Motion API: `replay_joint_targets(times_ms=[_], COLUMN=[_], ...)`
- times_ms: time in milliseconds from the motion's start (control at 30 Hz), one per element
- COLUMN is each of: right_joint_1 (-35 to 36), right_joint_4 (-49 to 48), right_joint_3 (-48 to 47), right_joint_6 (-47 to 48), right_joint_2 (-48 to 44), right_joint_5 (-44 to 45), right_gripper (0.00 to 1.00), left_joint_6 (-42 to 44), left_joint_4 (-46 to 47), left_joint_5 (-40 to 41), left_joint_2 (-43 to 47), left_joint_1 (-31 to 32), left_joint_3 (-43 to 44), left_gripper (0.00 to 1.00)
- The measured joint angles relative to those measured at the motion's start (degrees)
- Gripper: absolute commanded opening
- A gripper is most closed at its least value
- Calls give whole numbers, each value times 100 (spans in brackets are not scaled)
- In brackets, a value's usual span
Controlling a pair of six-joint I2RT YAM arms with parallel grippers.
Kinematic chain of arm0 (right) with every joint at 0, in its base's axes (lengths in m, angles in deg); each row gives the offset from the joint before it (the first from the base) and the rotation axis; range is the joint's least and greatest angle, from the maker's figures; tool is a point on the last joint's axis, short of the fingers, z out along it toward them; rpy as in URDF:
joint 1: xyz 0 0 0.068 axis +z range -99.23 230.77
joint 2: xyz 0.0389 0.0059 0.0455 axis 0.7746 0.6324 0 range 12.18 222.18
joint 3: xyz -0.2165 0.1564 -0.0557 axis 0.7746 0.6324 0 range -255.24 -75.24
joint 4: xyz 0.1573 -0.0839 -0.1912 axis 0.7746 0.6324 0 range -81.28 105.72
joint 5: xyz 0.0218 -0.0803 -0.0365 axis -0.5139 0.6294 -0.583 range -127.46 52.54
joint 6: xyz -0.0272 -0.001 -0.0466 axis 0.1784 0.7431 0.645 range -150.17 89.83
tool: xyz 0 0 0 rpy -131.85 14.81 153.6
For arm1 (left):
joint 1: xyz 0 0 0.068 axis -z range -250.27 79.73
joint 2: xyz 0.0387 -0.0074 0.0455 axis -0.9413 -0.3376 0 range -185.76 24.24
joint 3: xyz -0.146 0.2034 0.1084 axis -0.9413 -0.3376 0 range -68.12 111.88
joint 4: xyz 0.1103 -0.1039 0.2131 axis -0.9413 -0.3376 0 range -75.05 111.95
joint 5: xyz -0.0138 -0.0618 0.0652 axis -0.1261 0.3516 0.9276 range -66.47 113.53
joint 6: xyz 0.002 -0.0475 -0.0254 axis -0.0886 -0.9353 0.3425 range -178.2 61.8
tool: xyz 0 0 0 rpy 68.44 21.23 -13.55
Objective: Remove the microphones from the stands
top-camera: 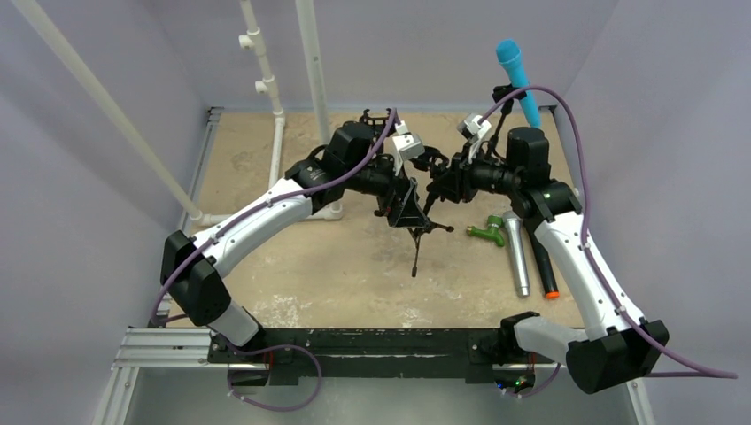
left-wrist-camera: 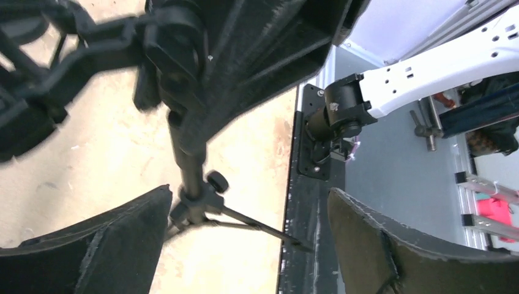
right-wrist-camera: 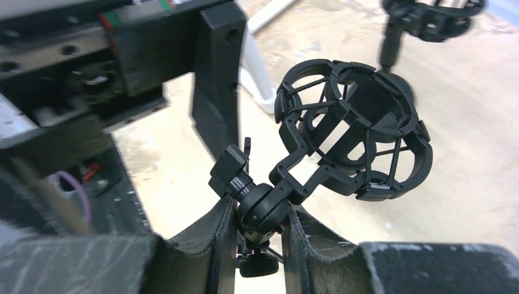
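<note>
Your R fingers (right-wrist-camera: 205, 251) pinch the stand (right-wrist-camera: 260, 211) at its swivel knuckle, right under the mount (right-wrist-camera: 355, 141), w/ one finger on each side and both touching. In the R wrist view the mount tilts toward 2 o'clock and its cage holds nothing.

Your L fingers (left-wrist-camera: 98, 251) are spread wide, lower down the same stand. The pole and tripod hub sit between them, just beside the 9 o'clock finger; can't tell if it touches. One tripod leg reaches out over the black rail (left-wrist-camera: 312, 184).

In the top view both wrists meet over the middle of the counter (top-camera: 336, 266), w/ the stand's legs splayed just below them at 6 o'clock.

- **Silver mic** (top-camera: 518, 257): lies flat on the counter at approx 3 o'clock from the stand, well apart from it and clear of both sets of fingers.
- **Black mic** (top-camera: 542, 266): has an orange end and lies alongside the silver mic on its 3 o'clock side, partly under the R arm.
- **Green item** (top-camera: 487, 233): sits just beside the silver mic's head at 9 o'clock; it's a water tap.
- **Blue mic** (top-camera: 516, 71): stands tilted at approx 1 o'clock from the stand, near the back edge, w/ its lower end hidden behind the R wrist.
- **2nd mount** (right-wrist-camera: 431, 15): shows at 1 o'clock in the R wrist view, blurred.
</note>
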Motion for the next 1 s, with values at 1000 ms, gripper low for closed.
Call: replay_joint_targets(times_ms=[1000], right_joint_1=[-13], right_joint_4=[-2118], right_joint_3=[-334], right_joint_6=[1204], right_joint_2=[2524], right_joint_5=[2802], right_gripper=[0], left_joint_6=[317], left_joint_4=[-199], left_joint_5=[413], left_joint_2=[662], left_joint_1=[-118], left_joint_3=[-328], left_gripper=[100])
